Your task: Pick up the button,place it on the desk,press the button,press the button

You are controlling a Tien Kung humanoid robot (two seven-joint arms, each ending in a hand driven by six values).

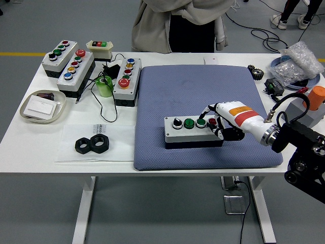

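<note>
A grey button box [193, 130] lies on the blue mat [203, 91], near its front edge. It carries a black knob, two green buttons and a red button [213, 121] in a row. My right hand [217, 122] comes in from the right. Its white fingers [208, 111] reach over the box's right end, above the red button and the right green button. The other fingers are curled against the box's right end. The hand holds nothing. My left arm is out of view.
Several other button boxes [127, 76] stand at the back left, with a green tape roll [105, 86]. A tray [42, 107] and two black nuts [92, 144] lie at the front left. Parts, a bag [297, 60] and an orange cap [318, 94] sit at the right. A person [177, 23] stands behind the table.
</note>
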